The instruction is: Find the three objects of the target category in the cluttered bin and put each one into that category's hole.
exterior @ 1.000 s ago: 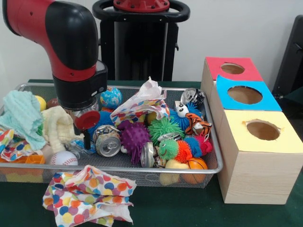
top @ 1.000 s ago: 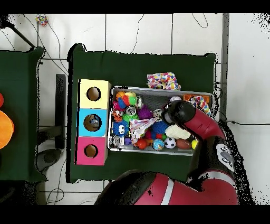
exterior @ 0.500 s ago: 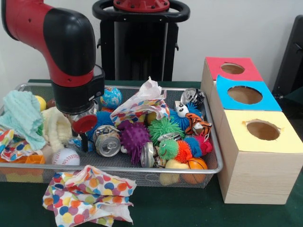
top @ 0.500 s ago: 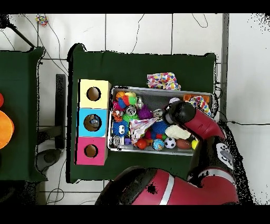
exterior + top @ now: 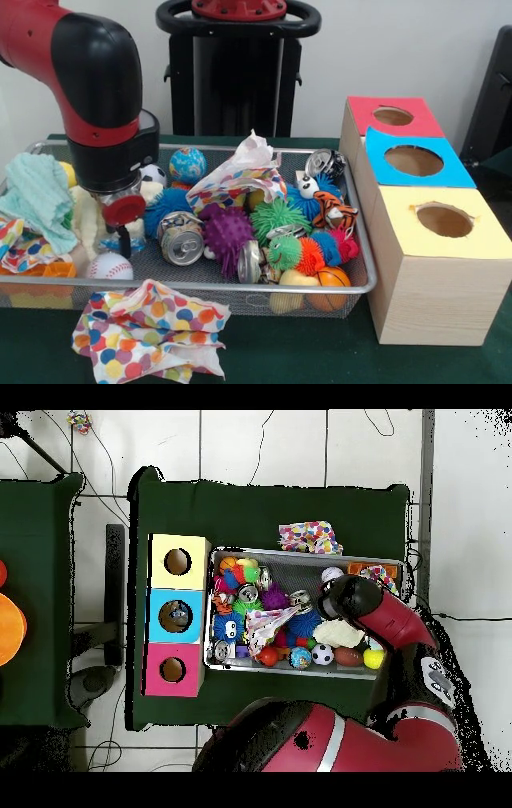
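Observation:
The silver wire-mesh bin (image 5: 240,286) is full of toys, cans and cloths; it also shows in the overhead view (image 5: 300,552). My gripper (image 5: 120,237) hangs low over the bin's left part, just above a white baseball (image 5: 108,266) and beside a crushed can (image 5: 182,244). I cannot tell whether it holds anything. In the overhead view the arm's end (image 5: 345,596) hides it. The blue-topped box's round hole (image 5: 414,161) is at the right, between the red-topped and yellow-topped boxes; it also shows in the overhead view (image 5: 176,615).
A red-topped box (image 5: 392,117) and a yellow-topped box (image 5: 445,220) flank the blue one. In the bin lie a purple spiky ball (image 5: 226,232), a green spiky ball (image 5: 278,214), more cans (image 5: 324,162) and a teal cloth (image 5: 36,196). A polka-dot cloth (image 5: 148,328) lies outside, in front.
The arm has moved left in the front view, from just left of the crushed can to above the baseball and pale cloth. A black-and-white ball behind it has come into sight.

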Tool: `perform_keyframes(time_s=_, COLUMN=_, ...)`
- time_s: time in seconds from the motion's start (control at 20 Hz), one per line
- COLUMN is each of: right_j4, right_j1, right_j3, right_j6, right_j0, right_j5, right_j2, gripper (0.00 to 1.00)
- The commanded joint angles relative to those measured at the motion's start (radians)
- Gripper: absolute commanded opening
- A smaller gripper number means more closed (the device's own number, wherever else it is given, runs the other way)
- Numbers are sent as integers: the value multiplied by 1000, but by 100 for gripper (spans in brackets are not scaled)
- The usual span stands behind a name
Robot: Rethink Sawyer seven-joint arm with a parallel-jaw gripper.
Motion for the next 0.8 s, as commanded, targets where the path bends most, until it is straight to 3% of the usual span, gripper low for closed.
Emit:
perform_keyframes(time_s=0.05, right_j4=-3, right_j1=53, right_j3=26, right_j6=121, right_j0=-36, right_j5=-105, right_j2=70, gripper=100)
perform_keyframes(time_s=0.6, right_j4=-20, right_j1=72, right_j3=27, right_j6=96, right_j0=-37, right_j5=-73, right_j2=69, gripper=100)
perform_keyframes(time_s=0.65, right_j4=-36, right_j1=69, right_j3=32, right_j6=79, right_j0=-32, right_j5=-92, right_j2=74, gripper=0)
perform_keyframes(time_s=0.8, right_j4=-45, right_j1=69, right_j3=34, right_j6=78, right_j0=-18, right_j5=-90, right_j2=65, gripper=0)
